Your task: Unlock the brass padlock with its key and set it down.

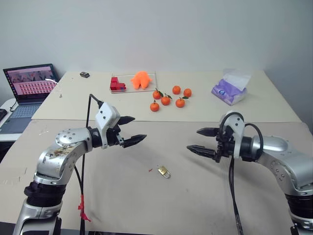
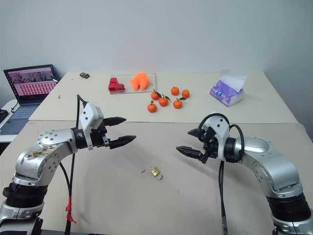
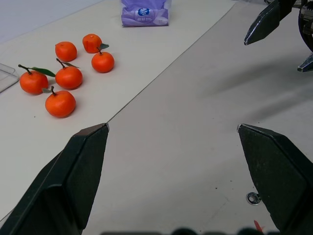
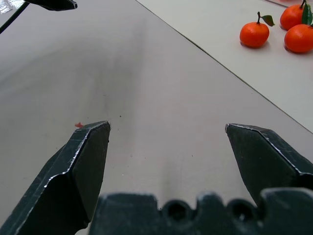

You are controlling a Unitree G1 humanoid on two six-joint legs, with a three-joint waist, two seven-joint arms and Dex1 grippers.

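Note:
The brass padlock [image 1: 164,172] lies flat on the near table, between and slightly nearer than both grippers, touching nothing else. My left gripper [image 1: 139,129] hovers up and to its left, open and empty, pointing right. My right gripper [image 1: 192,140] hovers up and to its right, open and empty, pointing left. In the left wrist view a small silvery ring [image 3: 253,198] peeks out beside one finger; I cannot tell whether it is the key's head or the shackle. In the head views I cannot make out the key apart from the padlock.
Several tangerines [image 1: 166,99] sit on the far table, with a purple tissue pack [image 1: 229,90] to their right. An orange toy [image 1: 141,80] and red blocks [image 1: 116,84] lie further back, and a laptop [image 1: 32,85] stands at far left. A red scrap [image 1: 150,170] lies beside the padlock.

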